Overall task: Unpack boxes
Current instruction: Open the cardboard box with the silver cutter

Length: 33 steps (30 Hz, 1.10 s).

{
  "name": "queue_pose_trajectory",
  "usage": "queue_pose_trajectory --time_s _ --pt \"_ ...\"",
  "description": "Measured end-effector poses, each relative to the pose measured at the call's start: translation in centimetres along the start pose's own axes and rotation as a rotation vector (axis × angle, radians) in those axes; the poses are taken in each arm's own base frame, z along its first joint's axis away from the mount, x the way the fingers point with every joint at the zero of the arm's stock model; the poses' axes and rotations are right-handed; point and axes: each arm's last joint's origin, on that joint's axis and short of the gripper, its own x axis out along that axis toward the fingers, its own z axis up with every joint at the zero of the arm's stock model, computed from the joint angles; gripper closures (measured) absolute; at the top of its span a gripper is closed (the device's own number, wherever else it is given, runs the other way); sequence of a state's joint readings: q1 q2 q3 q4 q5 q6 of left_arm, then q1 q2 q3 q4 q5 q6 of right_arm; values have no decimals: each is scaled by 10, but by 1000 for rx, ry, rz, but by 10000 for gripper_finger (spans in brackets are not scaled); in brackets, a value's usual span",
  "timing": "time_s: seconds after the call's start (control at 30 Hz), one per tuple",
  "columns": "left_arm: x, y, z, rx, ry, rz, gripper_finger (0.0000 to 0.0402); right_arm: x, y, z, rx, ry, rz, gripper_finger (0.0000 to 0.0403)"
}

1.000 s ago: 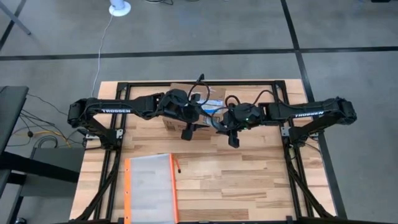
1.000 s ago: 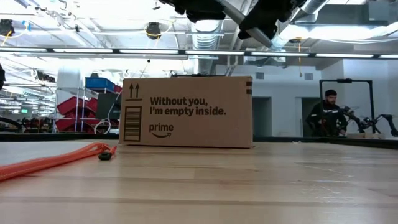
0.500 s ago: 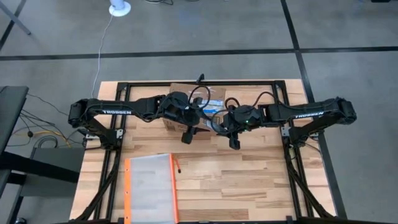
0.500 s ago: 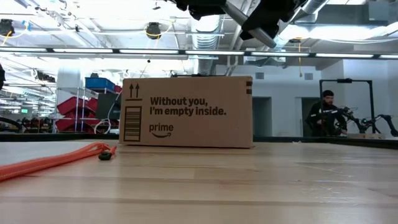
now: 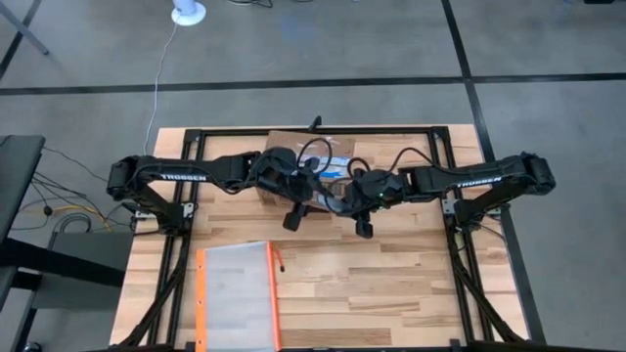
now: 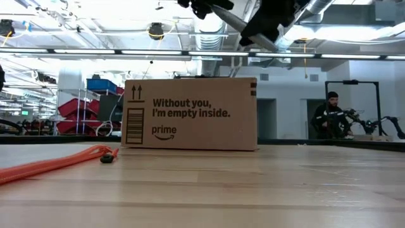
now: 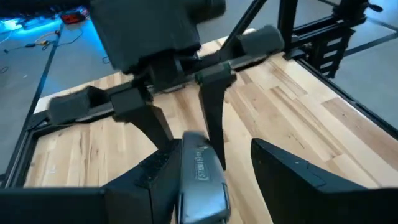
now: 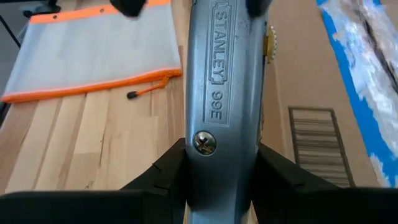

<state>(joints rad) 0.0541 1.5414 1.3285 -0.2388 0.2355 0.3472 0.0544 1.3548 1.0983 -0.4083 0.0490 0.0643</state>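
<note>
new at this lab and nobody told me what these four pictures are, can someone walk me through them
It is a robot with two dark arms, the left arm and the right arm, bolted at either side of a wooden table.

The overhead picture looks straight down on both arms. The low picture is taken at table height, looking across at the room. The other two come from cameras on each wrist, looking past that arm's own fingers.

On the table stands a brown cardboard shipping box, and nearer the front lies a clear pouch with orange edges. Both arms meet above the box.

The right tool is shut on a grey Stanley utility knife. The left tool is open around the knife's other end, one finger standing clear of it. A person is far off in the room.
</note>
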Motion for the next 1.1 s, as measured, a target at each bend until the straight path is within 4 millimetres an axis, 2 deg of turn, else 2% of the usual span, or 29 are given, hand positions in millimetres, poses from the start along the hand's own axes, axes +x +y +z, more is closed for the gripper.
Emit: queue_pose_trajectory --time_s 0.7,1.1 --pt "0 -2 -9 -4 91 -3 222 -7 15 11 -27 -86 48 288" --pt "1 -1 0 -11 0 17 222 -8 11 8 -21 -52 34 288"
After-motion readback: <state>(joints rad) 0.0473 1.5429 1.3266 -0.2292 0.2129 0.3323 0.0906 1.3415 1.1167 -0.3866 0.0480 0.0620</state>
